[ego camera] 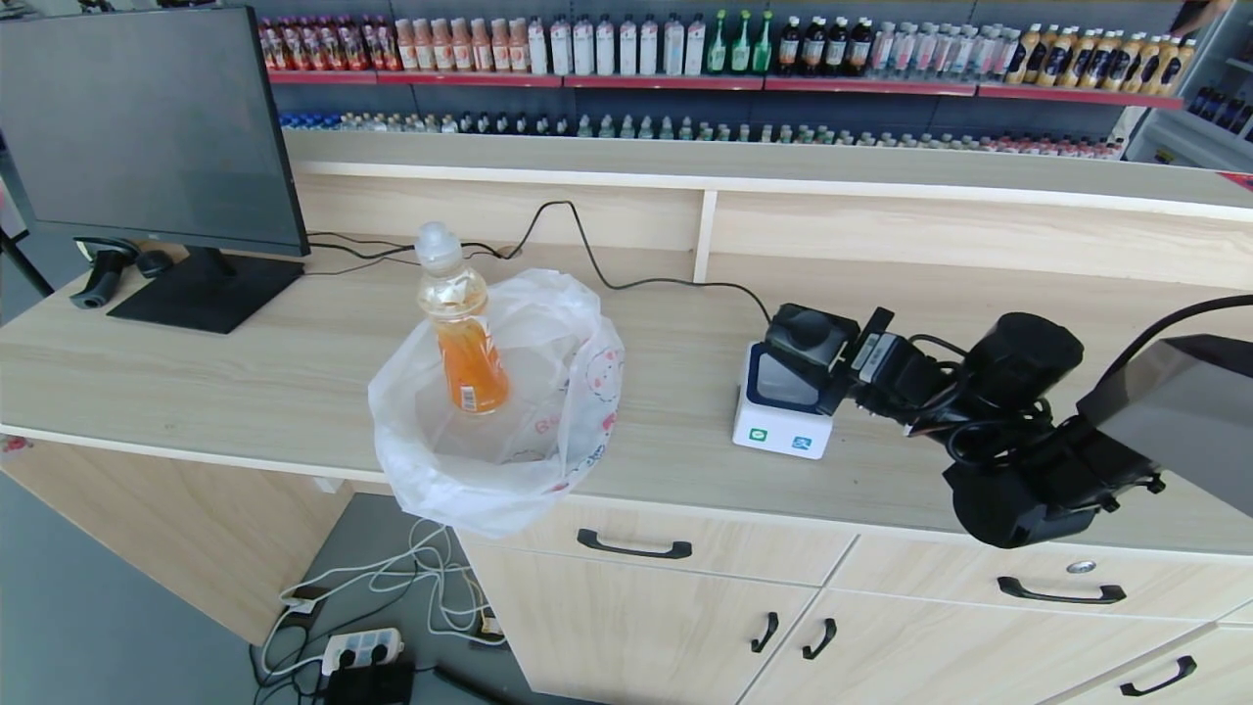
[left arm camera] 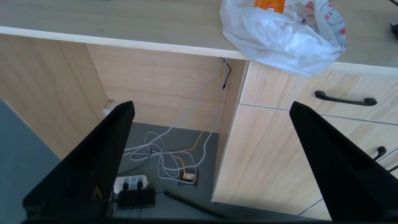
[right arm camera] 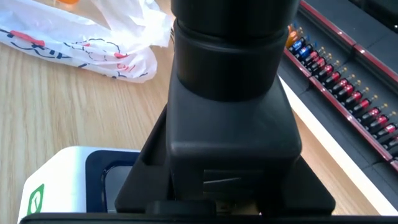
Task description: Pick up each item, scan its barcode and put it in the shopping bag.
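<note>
An orange drink bottle (ego camera: pixel 462 333) stands upright inside the white plastic shopping bag (ego camera: pixel 499 392) near the counter's front edge. To the right sits a white barcode scanner box (ego camera: pixel 783 406) with a dark screen. My right gripper (ego camera: pixel 850 360) is shut on a black squarish item with a round cap (ego camera: pixel 808 343), held right against the scanner's screen. In the right wrist view this black item (right arm camera: pixel 227 124) hangs over the scanner (right arm camera: pixel 56 190), with the bag (right arm camera: pixel 81 37) beyond. My left gripper (left arm camera: pixel 211 168) is open, held back from the counter, above the height of its top.
A monitor (ego camera: pixel 147 127) and a handheld scanner (ego camera: pixel 98 276) stand at the counter's back left. A black cable (ego camera: pixel 587 255) runs to the scanner box. Drawers with black handles (ego camera: pixel 631 548) front the counter. A power strip and cords (ego camera: pixel 362 646) lie on the floor.
</note>
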